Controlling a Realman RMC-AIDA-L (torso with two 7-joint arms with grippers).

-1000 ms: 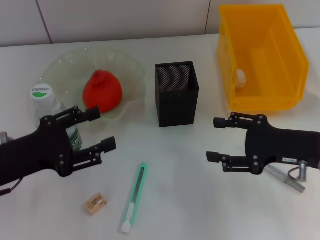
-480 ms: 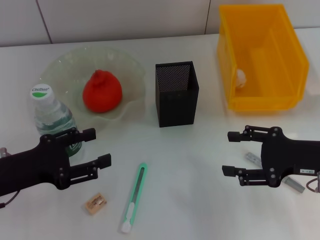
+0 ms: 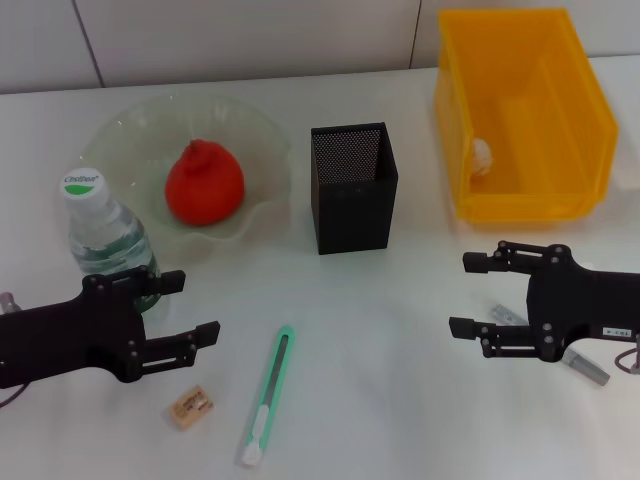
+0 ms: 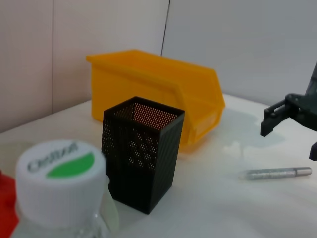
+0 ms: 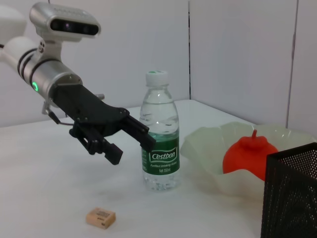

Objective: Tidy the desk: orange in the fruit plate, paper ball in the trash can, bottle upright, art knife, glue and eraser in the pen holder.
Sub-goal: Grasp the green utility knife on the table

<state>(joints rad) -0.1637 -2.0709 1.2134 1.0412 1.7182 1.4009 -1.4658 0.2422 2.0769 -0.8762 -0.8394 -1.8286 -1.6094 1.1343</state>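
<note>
The orange (image 3: pixel 204 185) lies in the glass fruit plate (image 3: pixel 250 140). Just in front of the plate the bottle (image 3: pixel 100 235) stands upright with its cap on. My left gripper (image 3: pixel 200 303) is open, close beside the bottle and not touching it. The green art knife (image 3: pixel 268 395) and the eraser (image 3: pixel 190 407) lie on the table near the front edge. My right gripper (image 3: pixel 462 293) is open and empty, and partly covers the silver glue stick (image 3: pixel 588 368). The black mesh pen holder (image 3: pixel 353 187) stands mid-table. A paper ball (image 3: pixel 483 155) sits in the yellow trash can (image 3: pixel 520 200).
From the left wrist I see the bottle cap (image 4: pixel 60 163), the pen holder (image 4: pixel 141 151), the trash can (image 4: pixel 158 94) and the glue (image 4: pixel 275 173). The right wrist view holds the bottle (image 5: pixel 159 134), the left gripper (image 5: pixel 130 146), the eraser (image 5: pixel 100 217) and the orange (image 5: pixel 250 156).
The left gripper has moved down. The left gripper is still close beside the bottle, which stays upright. The right gripper has shifted right, showing part of the glue.
</note>
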